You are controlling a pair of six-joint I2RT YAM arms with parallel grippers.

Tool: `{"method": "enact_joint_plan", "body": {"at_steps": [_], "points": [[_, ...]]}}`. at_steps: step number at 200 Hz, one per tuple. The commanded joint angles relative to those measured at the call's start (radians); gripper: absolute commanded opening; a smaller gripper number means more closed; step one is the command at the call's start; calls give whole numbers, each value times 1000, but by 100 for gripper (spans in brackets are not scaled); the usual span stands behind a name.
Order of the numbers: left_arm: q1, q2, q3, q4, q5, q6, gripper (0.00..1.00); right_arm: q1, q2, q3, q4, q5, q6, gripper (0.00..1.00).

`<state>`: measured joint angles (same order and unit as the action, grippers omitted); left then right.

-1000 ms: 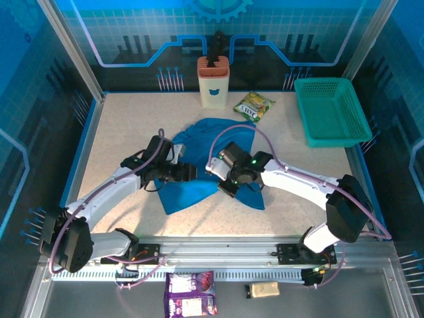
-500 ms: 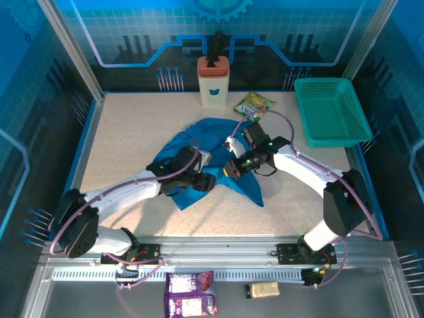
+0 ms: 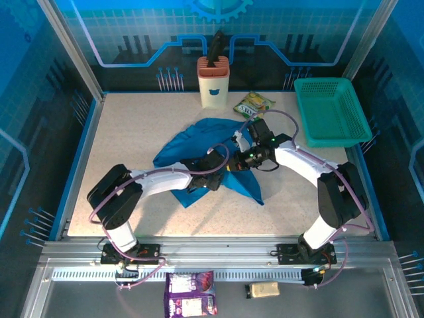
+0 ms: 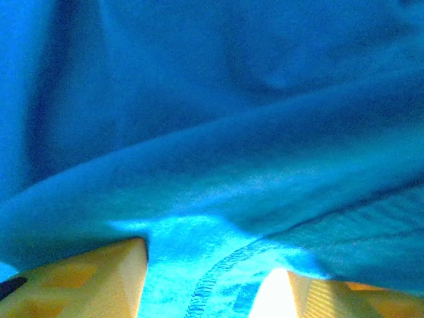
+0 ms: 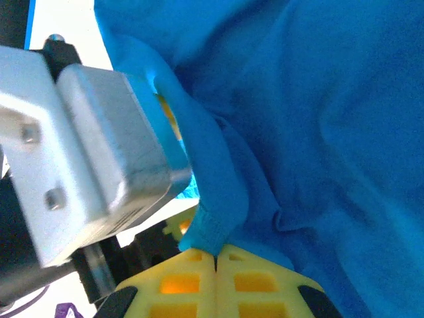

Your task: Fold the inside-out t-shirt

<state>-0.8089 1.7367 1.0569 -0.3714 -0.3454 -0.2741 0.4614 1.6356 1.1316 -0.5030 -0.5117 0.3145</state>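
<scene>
The inside-out t-shirt (image 3: pixel 199 142) lies crumpled in the middle of the table, plain blue. My left gripper (image 3: pixel 213 176) is pushed into its near side, and cloth lies at its fingers. In the left wrist view, the left gripper (image 4: pixel 205 291) is open, its yellow fingers (image 4: pixel 86 281) apart, with a stitched seam of the t-shirt (image 4: pixel 218 278) lying across the gap. My right gripper (image 3: pixel 234 165) is right beside it. In the right wrist view, the right gripper (image 5: pixel 215 262) is shut, pinching a hem of the t-shirt (image 5: pixel 218 218).
An orange-and-white holder (image 3: pixel 213 83) stands at the back. A yellow-green snack packet (image 3: pixel 254 106) lies next to it, and a teal mesh basket (image 3: pixel 330 109) sits at the back right. A purple packet (image 3: pixel 190 295) lies below the table's front rail.
My left arm has swung right, deeper into the shirt's near side. My right gripper has drawn back and to the right with the cloth in it, gathering the shirt.
</scene>
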Motion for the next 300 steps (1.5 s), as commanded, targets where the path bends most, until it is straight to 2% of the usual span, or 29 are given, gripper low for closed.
{"method": "enact_joint_plan", "body": {"at_steps": [1,44,72,80,89,107,122,135,159,170,182,201,216,240,252,263,278,300], "points": [[-5,26,31,-53,-73,22,52,-21,25,20,-1,-28,14,0],[2,14,28,-46,-72,45,26,-36,32,29,-17,-11,3,0],[21,-7,22,-38,-28,63,8,-40,38,48,-48,44,-2,0],[25,-24,22,-41,-11,70,5,-40,38,59,-72,85,-3,6],[34,-46,25,-50,19,80,3,-41,35,74,-113,158,-4,16],[59,-102,32,-77,96,95,0,-35,13,100,-186,319,-6,27],[87,-163,30,-95,154,104,0,-12,-24,118,-257,487,-19,35],[118,-221,33,-111,230,108,0,11,-61,128,-285,559,-34,38],[176,-301,64,-172,391,125,0,86,-136,110,-229,526,-120,43],[198,-324,85,-213,455,144,0,142,-169,86,-172,502,-177,51],[210,-344,105,-254,500,167,0,193,-193,51,-101,493,-224,60],[217,-370,133,-313,542,197,0,240,-202,8,-14,464,-300,62],[220,-388,148,-353,558,219,0,258,-194,-4,31,465,-333,62],[226,-415,153,-382,559,237,0,267,-182,-10,56,394,-370,59],[232,-420,155,-388,559,238,0,270,-178,-19,62,392,-370,55],[233,-424,155,-390,557,240,0,270,-170,-24,63,398,-364,44],[237,-430,154,-392,551,240,0,269,-164,-37,64,388,-358,34],[241,-440,154,-400,527,241,0,272,-175,-46,65,383,-345,5]]}}
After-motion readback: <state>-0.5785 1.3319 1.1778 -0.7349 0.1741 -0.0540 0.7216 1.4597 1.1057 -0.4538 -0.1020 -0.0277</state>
